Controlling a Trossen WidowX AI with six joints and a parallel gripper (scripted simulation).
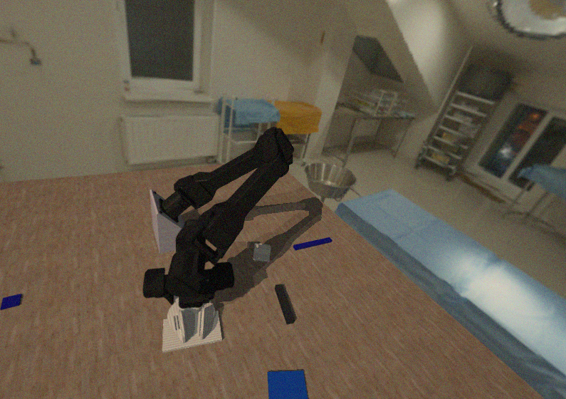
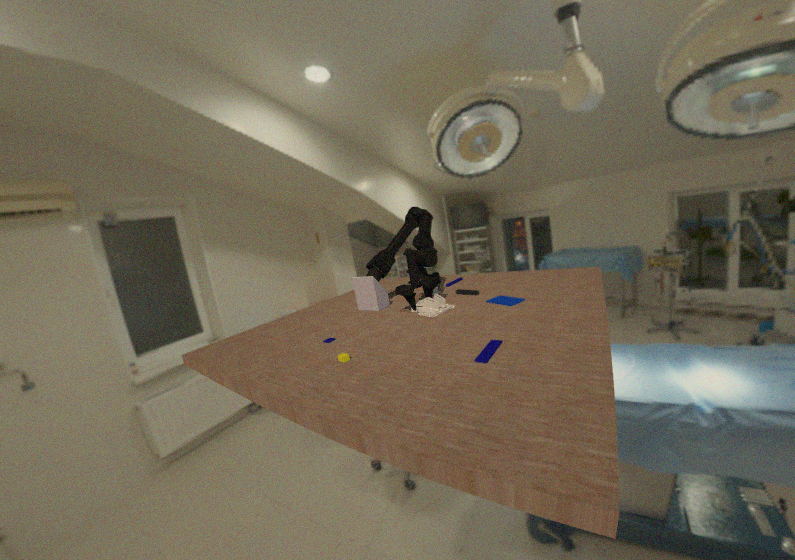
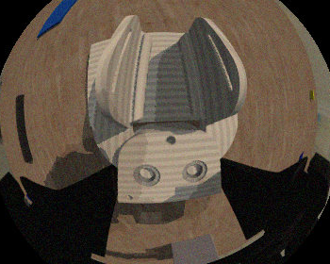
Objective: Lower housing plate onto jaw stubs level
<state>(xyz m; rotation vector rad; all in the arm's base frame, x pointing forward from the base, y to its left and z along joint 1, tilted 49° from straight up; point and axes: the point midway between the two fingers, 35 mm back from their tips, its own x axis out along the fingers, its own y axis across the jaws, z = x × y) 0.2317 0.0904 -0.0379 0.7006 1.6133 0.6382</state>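
The pale housing plate (image 3: 171, 189) lies between my fingers in the wrist view, with two ringed round holes that have pale centres. My gripper (image 3: 168, 166) is shut on its two sides. Beyond the plate, the two curved jaws (image 3: 117, 85) (image 3: 227, 66) stand upright and apart, with a ribbed channel between them. They rise from a ribbed base (image 1: 170, 340) (image 3: 96, 54) on the table. In the top view the gripper is directly over the back of the base and hides the plate. The stubs and any gap under the plate are hidden, so I cannot tell whether it is seated.
A dark bar (image 1: 285, 303) (image 2: 467, 291) (image 3: 22, 127) and a small grey block (image 1: 261, 251) lie beside the base. A blue square (image 1: 286, 383) (image 2: 505, 301) lies farther off. A pale lavender block (image 1: 163, 235) (image 2: 366, 293) stands by the arm's mount. A yellow piece (image 2: 343, 357) also lies out.
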